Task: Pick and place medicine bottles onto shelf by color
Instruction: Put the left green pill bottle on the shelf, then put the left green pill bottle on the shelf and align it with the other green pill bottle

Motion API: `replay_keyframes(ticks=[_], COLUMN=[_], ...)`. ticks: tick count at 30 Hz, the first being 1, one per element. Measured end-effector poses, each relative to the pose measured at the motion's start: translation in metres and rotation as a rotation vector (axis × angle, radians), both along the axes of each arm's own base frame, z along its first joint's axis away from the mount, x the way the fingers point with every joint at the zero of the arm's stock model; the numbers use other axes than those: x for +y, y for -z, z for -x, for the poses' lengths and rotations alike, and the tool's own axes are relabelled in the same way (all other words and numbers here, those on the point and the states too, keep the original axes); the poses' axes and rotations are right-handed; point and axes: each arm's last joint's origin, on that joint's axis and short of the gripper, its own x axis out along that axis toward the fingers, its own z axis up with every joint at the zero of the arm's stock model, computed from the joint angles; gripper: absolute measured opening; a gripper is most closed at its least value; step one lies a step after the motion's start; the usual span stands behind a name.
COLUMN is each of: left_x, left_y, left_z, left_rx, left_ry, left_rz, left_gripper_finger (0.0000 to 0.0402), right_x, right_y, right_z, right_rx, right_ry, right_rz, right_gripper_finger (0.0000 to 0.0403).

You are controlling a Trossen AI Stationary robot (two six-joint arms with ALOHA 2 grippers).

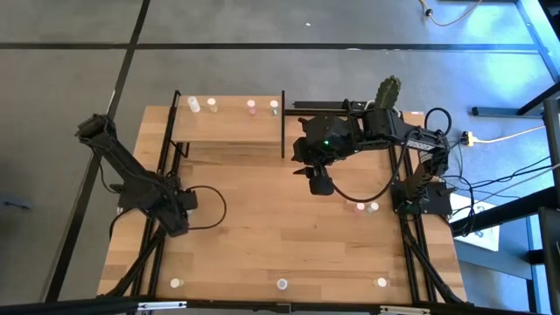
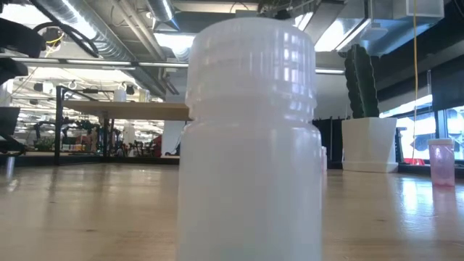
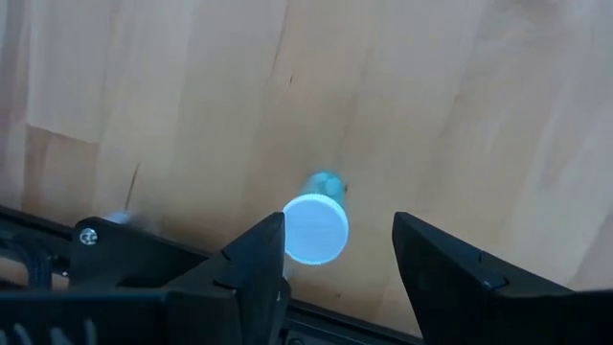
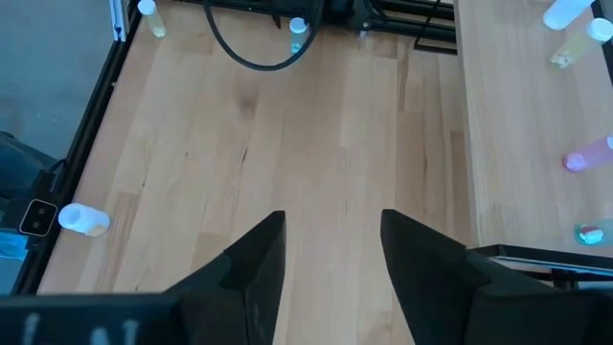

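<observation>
Directly beneath the left gripper (image 3: 337, 220), a pale green medicine bottle (image 3: 314, 230) stands upright on the table (image 1: 262, 245). Its long axis is vertical and its white cap points up into the wrist camera. The bottle sits in the gap between the two dark fingers, closer to one than the other. The jaws stand partly apart and do not appear to have closed on it, so the left arm holds nothing.

Seen from above, this gripper hovers at the table's left side, hiding the bottle under it. The shelf (image 1: 227, 131) lies at about 12 o'clock from it. Another green bottle (image 1: 274, 108) already stands at the shelf's right end, at roughly 1 o'clock. The lift probably has to travel that way, and the left arm is the one placed to make it.

The right gripper (image 1: 319, 182) hangs over the table's middle, just off the shelf's right post. Its jaws are apart and empty, with bare wood showing between them. A loose pink bottle (image 1: 360, 207) stands at about 4 o'clock from it.
</observation>
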Motion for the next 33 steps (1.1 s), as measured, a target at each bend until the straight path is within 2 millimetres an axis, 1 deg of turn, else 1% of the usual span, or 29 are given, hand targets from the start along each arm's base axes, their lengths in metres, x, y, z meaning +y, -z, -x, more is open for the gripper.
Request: replay_keyframes(ticks=[5,10,17,20,22,27,33], left_x=[-0.004,-0.006,-0.006,-0.009,-0.01,-0.016,-0.023], left_y=[0.008,0.012,0.012,0.006,0.001,-0.01,-0.013], left_z=[-0.004,-0.006,-0.006,-0.01,-0.013,-0.018,-0.025], left_rx=[0.045,0.068,0.062,0.036,0.016,-0.033,-0.112], left_ry=[-0.004,-0.007,-0.021,-0.063,-0.147,-0.448,-0.749], left_rz=[-0.06,-0.077,-0.074,-0.049,-0.013,0.094,0.232], left_gripper_finger=[0.0186,0.0186,0.0186,0.0186,0.0185,0.0185,0.0185], right_x=[0.0,0.0,0.0,0.0,0.0,0.0,0.0], right_y=[0.0,0.0,0.0,0.0,0.0,0.0,0.0], right_z=[0.0,0.0,0.0,0.0,0.0,0.0,0.0], right_rx=[0.0,-0.001,-0.004,-0.005,-0.005,-0.005,-0.005], right_ry=[0.001,0.001,0.0,0.001,0.0,0.001,0.001], right_rz=[0.0,-0.001,0.0,-0.001,-0.001,-0.001,-0.001], right_gripper_finger=[0.0174,0.0174,0.0174,0.0174,0.0174,0.0174,0.0174])
